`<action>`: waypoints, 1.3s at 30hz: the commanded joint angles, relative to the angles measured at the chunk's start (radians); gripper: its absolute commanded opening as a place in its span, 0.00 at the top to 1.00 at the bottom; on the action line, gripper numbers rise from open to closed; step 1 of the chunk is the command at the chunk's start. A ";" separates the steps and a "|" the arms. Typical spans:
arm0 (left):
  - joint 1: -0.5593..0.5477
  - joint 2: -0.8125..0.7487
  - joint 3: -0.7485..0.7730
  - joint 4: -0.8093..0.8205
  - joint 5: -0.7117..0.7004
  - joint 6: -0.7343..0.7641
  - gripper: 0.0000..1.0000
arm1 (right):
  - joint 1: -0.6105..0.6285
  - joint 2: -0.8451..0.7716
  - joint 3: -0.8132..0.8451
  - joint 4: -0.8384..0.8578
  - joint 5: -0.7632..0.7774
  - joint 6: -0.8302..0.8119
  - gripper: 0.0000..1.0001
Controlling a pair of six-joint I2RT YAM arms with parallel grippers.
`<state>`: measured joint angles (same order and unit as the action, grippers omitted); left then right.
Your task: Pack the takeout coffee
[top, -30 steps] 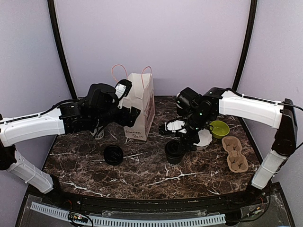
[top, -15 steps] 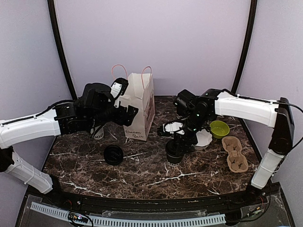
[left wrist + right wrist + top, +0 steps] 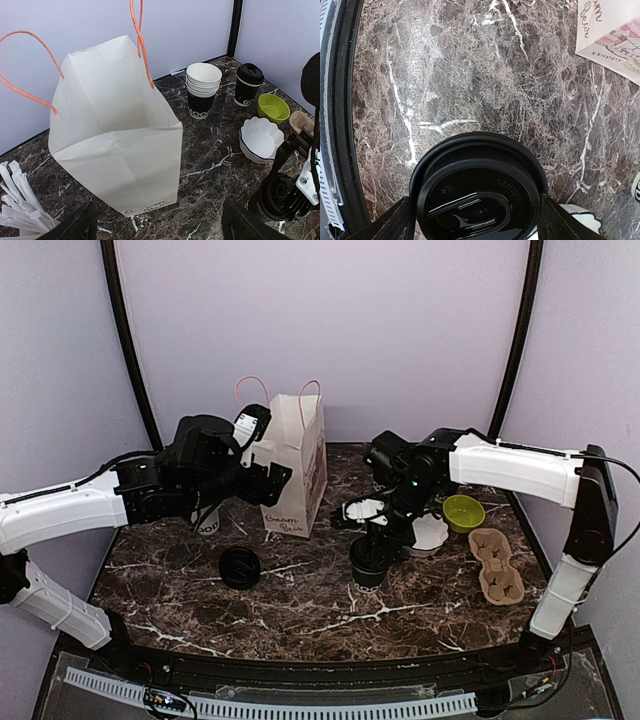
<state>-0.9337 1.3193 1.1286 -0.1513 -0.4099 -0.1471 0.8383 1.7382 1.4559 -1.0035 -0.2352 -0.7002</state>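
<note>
Paper bag [image 3: 115,165] is stood upright and open toward the back of the marble table [image 3: 470,65]; nothing is seen inside it. In the left wrist view, a stack of lidless cups [image 3: 202,90] is set to the bag's right. A lidded takeout coffee [image 3: 248,85] is just beside the stack. Green bowl [image 3: 273,107] and white scalloped bowl [image 3: 261,140] are placed nearer, both empty. Cup of white sticks [image 3: 20,210] is set at the bag's left. Cardboard cup carrier [image 3: 497,565] is laid at the far right, wells unfilled. Round black object [image 3: 240,567] is seen left-front of the bag; type cannot be told.

Second takeout coffee [image 3: 477,195] is stood on the table right-front of the bag. Right gripper [image 3: 475,212] is positioned over it, fingers [image 3: 395,225] set wide at either side of the lid; contact cannot be told. Left gripper [image 3: 159,215] is held wide open beside the bag's top, nothing gripped.
</note>
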 commanded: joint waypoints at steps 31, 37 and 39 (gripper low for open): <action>0.009 0.038 0.085 0.026 0.012 0.088 0.12 | -0.474 -0.070 0.324 -0.091 0.047 0.070 0.32; 0.010 0.041 0.075 0.026 0.024 0.083 0.12 | -0.482 0.032 0.350 -0.037 0.093 0.127 0.32; 0.009 0.036 0.073 0.021 0.026 0.076 0.12 | -0.485 0.078 0.367 -0.024 0.115 0.142 0.33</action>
<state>-0.9291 1.3617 1.1973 -0.1440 -0.3992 -0.0704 0.3573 1.7329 1.7889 -1.0851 -0.1699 -0.6090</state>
